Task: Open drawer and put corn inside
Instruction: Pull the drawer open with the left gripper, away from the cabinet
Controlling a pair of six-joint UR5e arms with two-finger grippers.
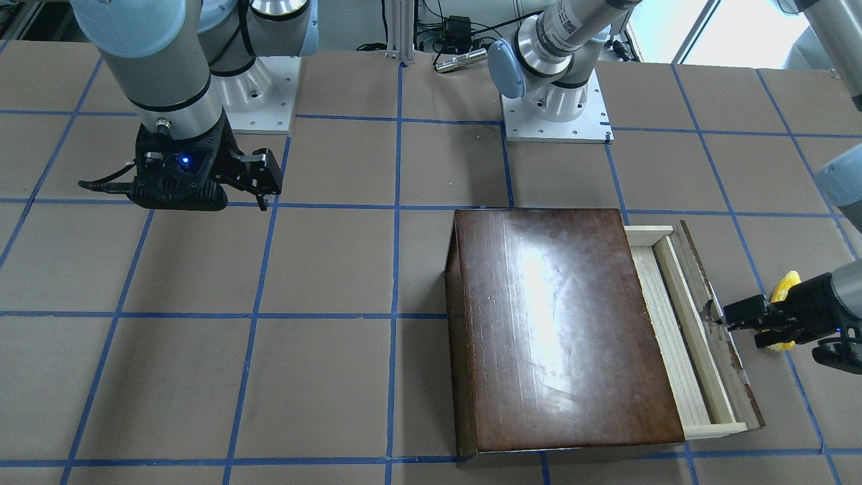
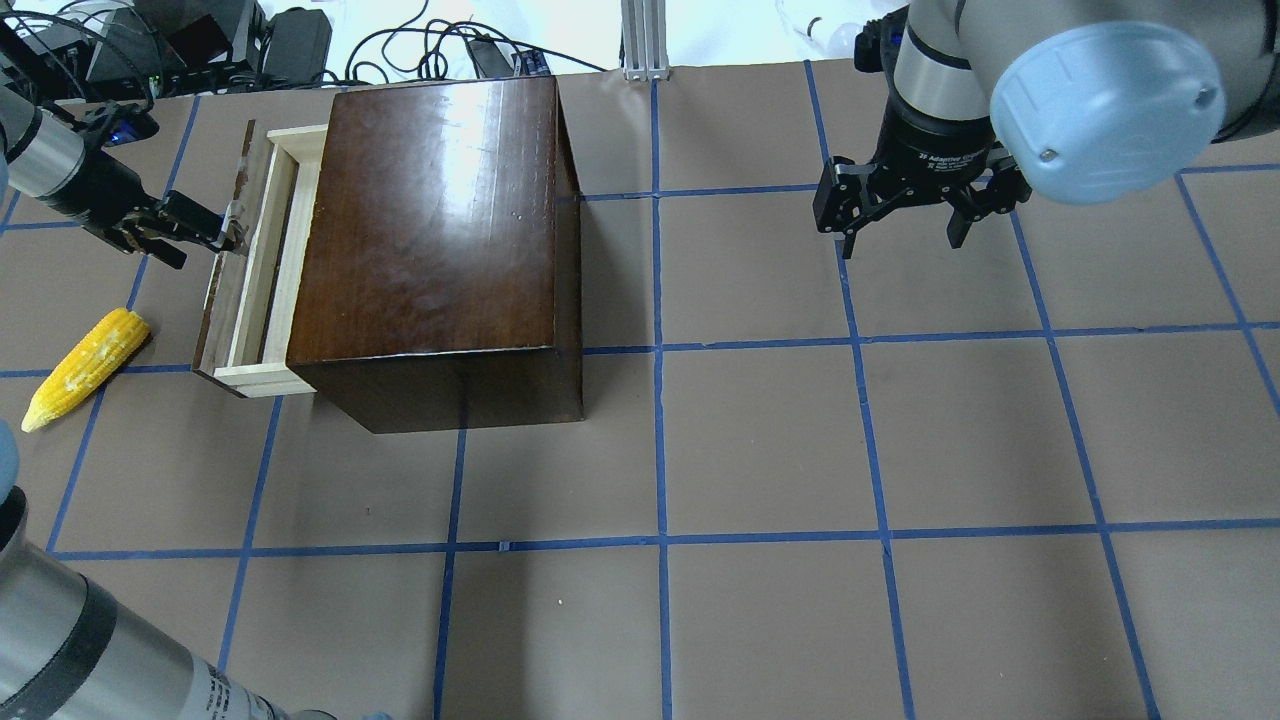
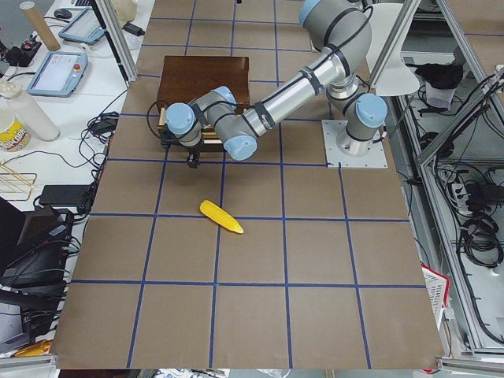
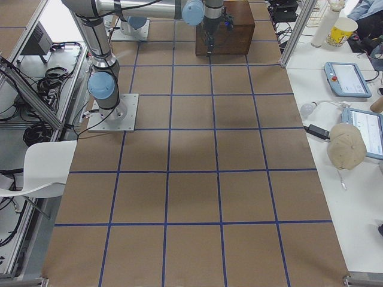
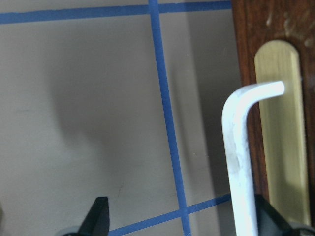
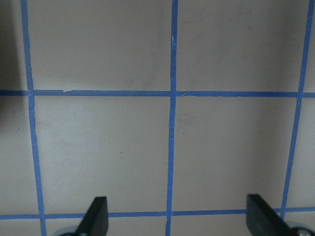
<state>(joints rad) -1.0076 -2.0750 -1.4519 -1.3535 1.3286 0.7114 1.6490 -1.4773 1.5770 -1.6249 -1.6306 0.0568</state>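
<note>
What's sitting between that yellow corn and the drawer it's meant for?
Nothing visible lies between the corn and the partly open drawer. Only the drawer's own front panel faces it; the left gripper is at the handle, off to one side.

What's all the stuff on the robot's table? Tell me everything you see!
box: one, shiny dark brown, on the table's left part
drawer: one, pale wood with dark front, pulled partly out of the box
handle: one, silver, on the drawer's front
corn: one, yellow, lying on the table outside the drawer
table: one, brown with blue tape lines
left gripper: one, black, open, at the handle
right gripper: one, black, open, above the table, away from the box
</note>
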